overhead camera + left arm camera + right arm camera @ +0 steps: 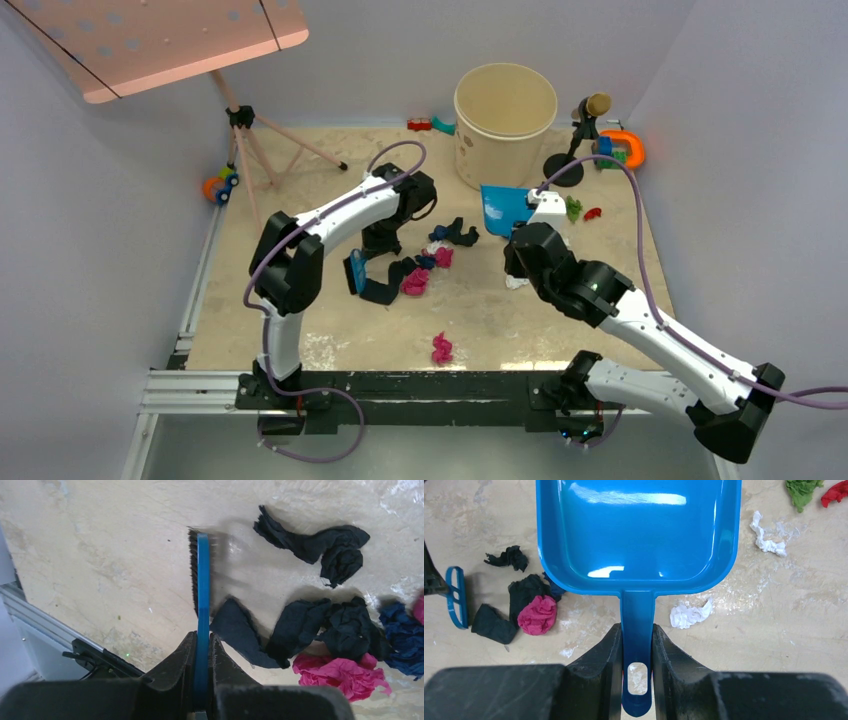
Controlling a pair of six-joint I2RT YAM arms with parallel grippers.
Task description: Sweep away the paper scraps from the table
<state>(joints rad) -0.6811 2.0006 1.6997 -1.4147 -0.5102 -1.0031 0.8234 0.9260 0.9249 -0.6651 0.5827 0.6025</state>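
Gripping the blue dustpan (639, 535) by its handle, the right gripper (635, 632) is clamping it from both sides, and the pan's glossy inside is showing bare. The left gripper (202, 642), its arm bending low over mid-table, is pinching the blue brush (202, 575) tight. Black, navy and pink paper scraps (330, 625) are lying on the table (100, 555) just beside the brush, with white, green and red ones near the dustpan. A beige bucket (505, 110) is standing at the far edge.

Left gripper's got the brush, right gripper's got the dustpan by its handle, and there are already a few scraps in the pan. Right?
Not the last part: the dustpan is empty, as the right wrist view shows. The left gripper does hold the brush, the right gripper the dustpan's handle.
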